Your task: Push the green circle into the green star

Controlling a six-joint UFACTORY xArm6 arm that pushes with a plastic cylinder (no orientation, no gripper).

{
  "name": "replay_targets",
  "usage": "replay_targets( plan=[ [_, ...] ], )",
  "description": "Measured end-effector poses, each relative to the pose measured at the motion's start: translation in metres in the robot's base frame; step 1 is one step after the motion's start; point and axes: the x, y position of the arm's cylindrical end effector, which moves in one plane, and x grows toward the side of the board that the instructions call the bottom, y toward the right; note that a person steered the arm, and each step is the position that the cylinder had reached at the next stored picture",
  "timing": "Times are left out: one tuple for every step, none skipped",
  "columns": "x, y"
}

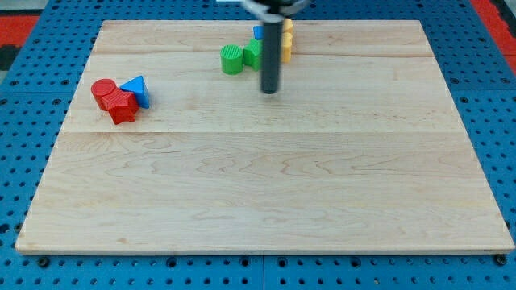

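While we look down at a pale wooden board [266, 185] lying on a blue pegboard [24, 97], our dark rod comes in from the view's top, and my tip [269, 91] rests on the wood. We have no gripper, so nothing opens, closes or is held. The green circle [232, 60] sits near the view's top, up and to the left of my tip. Just to its right, touching it, is the green star [253, 54], partly hidden by the rod. Behind the rod, a blue block [259, 32] and two yellow blocks [288, 42] peek out; we cannot tell their shapes. Well apart, toward the view's left, a red circle [102, 91], a red block [122, 105] and a blue triangle [138, 89] huddle together.
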Motion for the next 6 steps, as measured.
replay_targets(
  plan=[
    [-0.045, -0.058],
    [-0.047, -0.023],
    [-0.061, -0.001],
    [-0.014, -0.011],
    [0.001, 0.057],
    [-0.003, 0.078]
  ],
)
